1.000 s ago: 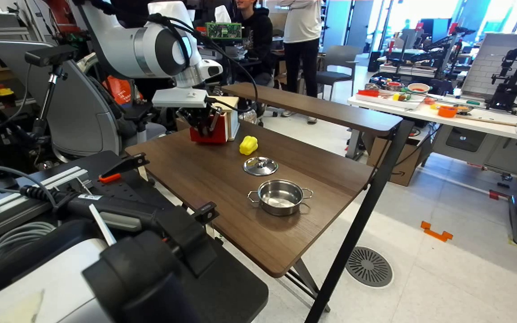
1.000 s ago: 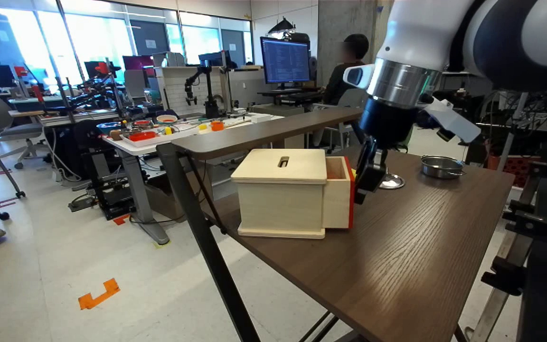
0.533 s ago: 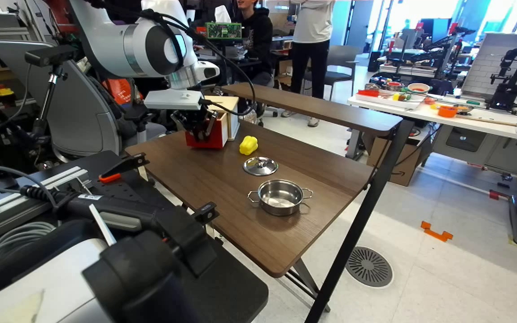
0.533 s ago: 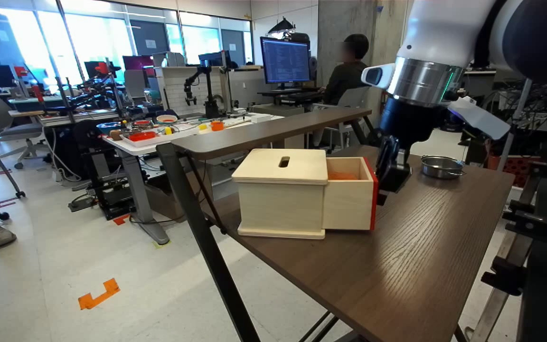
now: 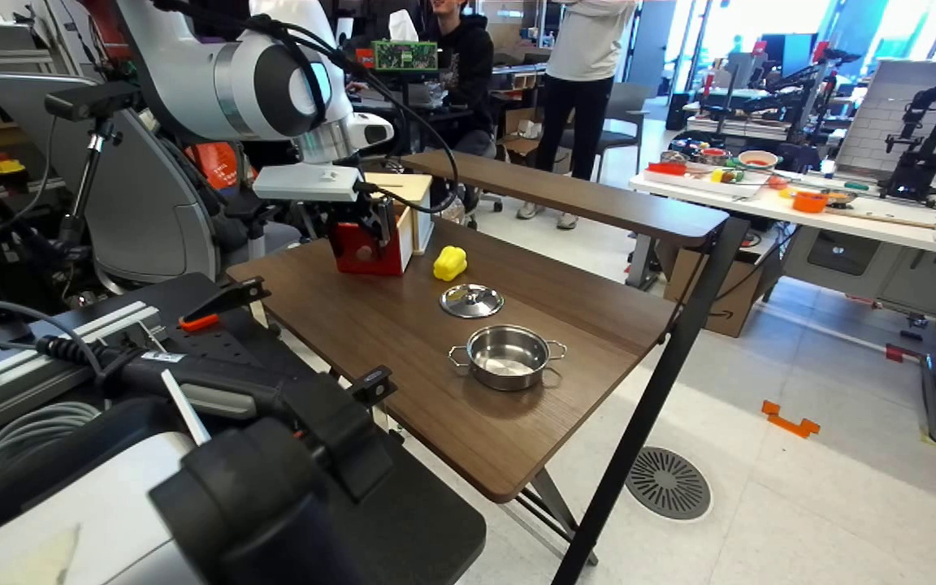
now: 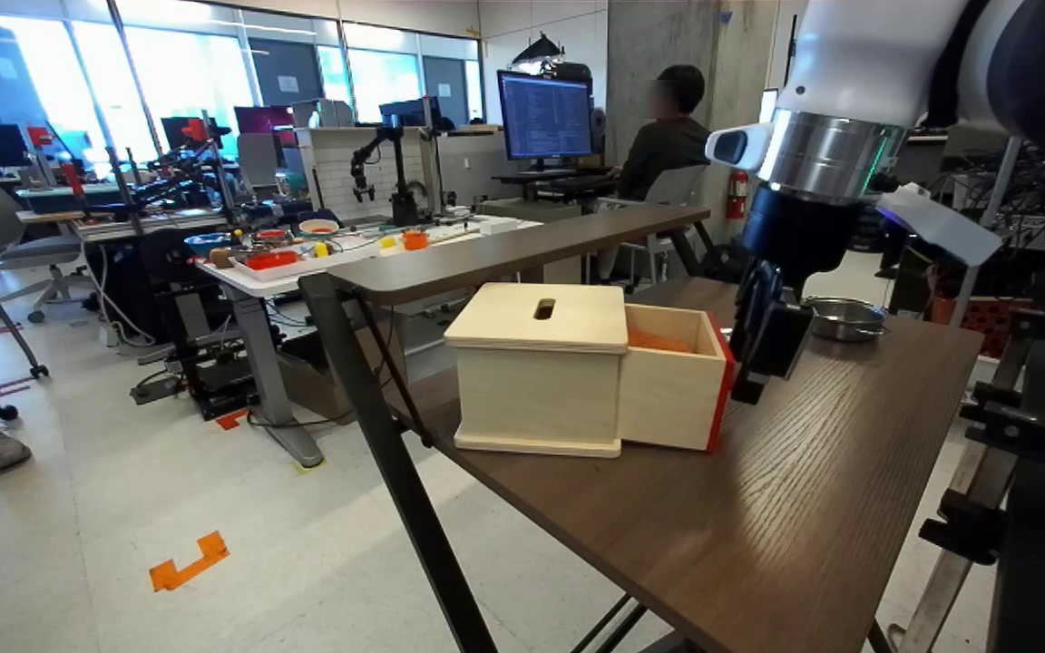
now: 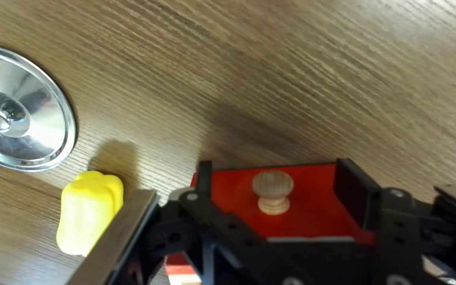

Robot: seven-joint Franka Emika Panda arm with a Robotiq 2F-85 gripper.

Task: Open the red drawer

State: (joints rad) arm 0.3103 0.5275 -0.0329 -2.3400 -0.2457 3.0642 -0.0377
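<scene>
Change over the last half second: the black two-fingered end effector [image 7: 274,178] has come off the round pale-wood knob [image 7: 272,192]. Its fingers [image 7: 352,194] stand spread, one either side, with red front panel [image 7: 311,198] showing between each and the knob; no contact there. The red-fronted drawer with pale wooden walls [image 6: 672,399], right of centre in an exterior view, juts a little farther from its housing than before, and its front end now dips. Reading: the pull is probably finished and the task about complete; what remains is likely a clean back-off that does not nudge the drawer inward.

Containers. Pale plywood box with slotted top [image 6: 536,399], mid-frame: drawer partly inside it, the rest in view. Drawer: orange patch [image 6: 659,342] toward the inner end; lining or object, cannot tell. Round two-handled steel pot [image 5: 509,375], right of centre on the brown wood-grain bench [image 5: 403,349]: shiny inner floor shows. Round steel pot lid [image 5: 472,301] lies apart, above it in the frame; yellow pepper-shaped object [image 5: 450,263] sits near the drawer.
</scene>
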